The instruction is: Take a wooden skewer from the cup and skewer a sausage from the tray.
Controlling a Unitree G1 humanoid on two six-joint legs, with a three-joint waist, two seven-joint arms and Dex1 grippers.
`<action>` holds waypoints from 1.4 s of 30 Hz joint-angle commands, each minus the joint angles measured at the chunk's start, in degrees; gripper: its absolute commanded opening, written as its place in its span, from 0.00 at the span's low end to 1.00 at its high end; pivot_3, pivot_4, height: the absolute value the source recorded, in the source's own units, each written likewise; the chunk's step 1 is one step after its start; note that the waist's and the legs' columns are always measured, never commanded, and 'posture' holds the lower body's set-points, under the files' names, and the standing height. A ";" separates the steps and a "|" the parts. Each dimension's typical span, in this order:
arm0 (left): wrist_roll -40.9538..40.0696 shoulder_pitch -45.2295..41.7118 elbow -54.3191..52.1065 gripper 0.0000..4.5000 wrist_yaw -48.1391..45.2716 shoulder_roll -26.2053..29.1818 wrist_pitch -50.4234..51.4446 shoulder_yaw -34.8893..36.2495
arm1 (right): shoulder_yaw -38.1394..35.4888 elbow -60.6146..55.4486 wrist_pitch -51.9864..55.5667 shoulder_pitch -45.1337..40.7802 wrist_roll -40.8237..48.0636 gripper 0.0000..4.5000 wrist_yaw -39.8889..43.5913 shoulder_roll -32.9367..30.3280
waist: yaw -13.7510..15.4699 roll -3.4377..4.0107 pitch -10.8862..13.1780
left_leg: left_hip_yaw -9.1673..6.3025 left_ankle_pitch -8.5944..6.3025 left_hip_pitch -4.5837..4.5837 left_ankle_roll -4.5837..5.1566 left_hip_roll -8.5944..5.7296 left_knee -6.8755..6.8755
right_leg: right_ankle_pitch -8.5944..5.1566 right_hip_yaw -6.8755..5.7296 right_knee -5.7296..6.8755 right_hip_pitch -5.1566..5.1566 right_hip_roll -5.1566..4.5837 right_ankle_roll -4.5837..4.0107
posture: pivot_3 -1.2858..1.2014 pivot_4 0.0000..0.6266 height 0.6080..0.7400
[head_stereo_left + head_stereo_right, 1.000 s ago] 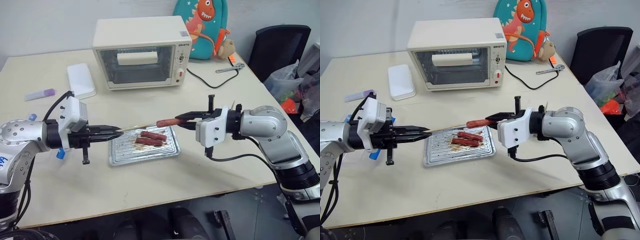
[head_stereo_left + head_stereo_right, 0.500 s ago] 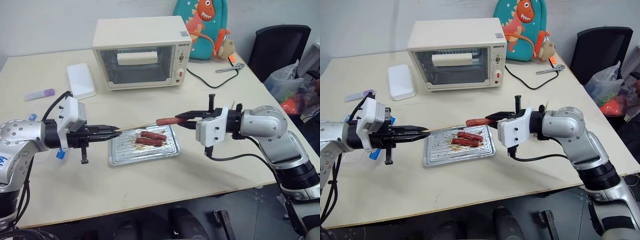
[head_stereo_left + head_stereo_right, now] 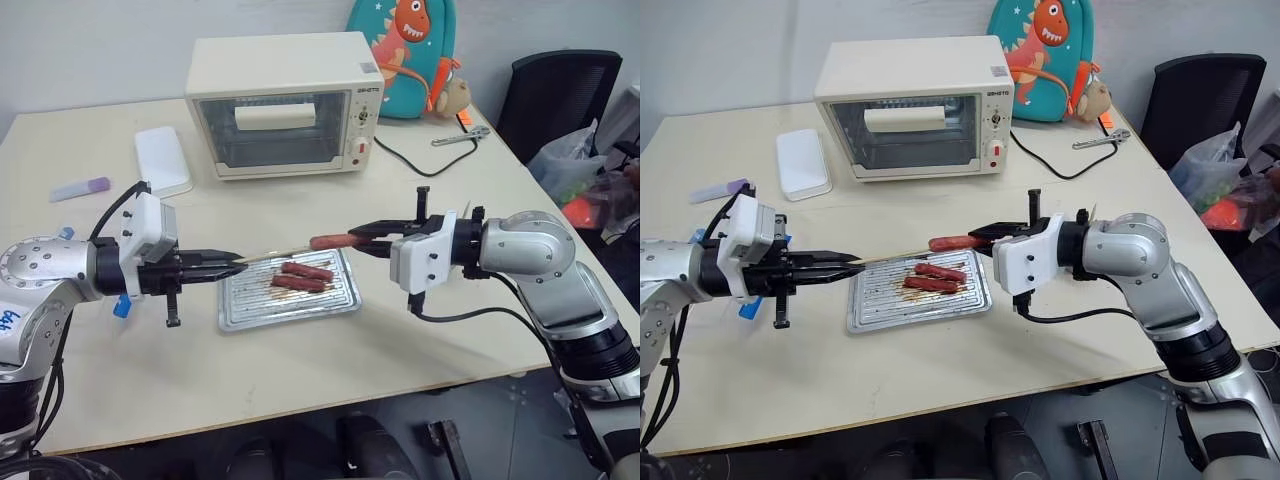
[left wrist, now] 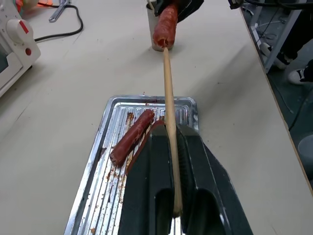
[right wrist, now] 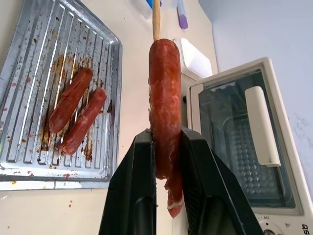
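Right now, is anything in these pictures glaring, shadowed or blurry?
Head views: even light, with the tray shiny. Left wrist view: the stick is crisp, while the left claw holding it looms large and dark. Right wrist view: the sausage is sharp.

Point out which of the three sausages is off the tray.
The sausage gripped in the right pincer, held in the air above the tray with the wooden skewer at its end. The other two sausages lie side by side on the tray.
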 commanded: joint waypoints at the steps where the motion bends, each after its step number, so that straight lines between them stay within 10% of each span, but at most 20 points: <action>1: 0.29 -0.84 -0.95 0.00 -0.18 -0.02 -1.07 0.17 | -1.36 -1.85 -0.61 -0.60 0.38 0.11 -0.46 0.03 | -0.03 0.00 0.00 | 0.00 0.00 0.00 0.00 0.00 0.01 | 0.00 0.00 0.00 0.00 0.00 0.00 | 0.52 0.24 1.00; 42: 4.94 -9.56 2.64 0.00 -0.81 -6.54 -4.08 -7.49 | -0.01 -1.86 -1.97 -1.37 -0.88 0.11 -0.56 2.00 | 0.08 0.00 0.00 | -0.02 0.00 -0.01 0.00 0.00 0.09 | 0.00 0.01 0.06 0.00 0.01 0.00 | 0.52 0.24 1.00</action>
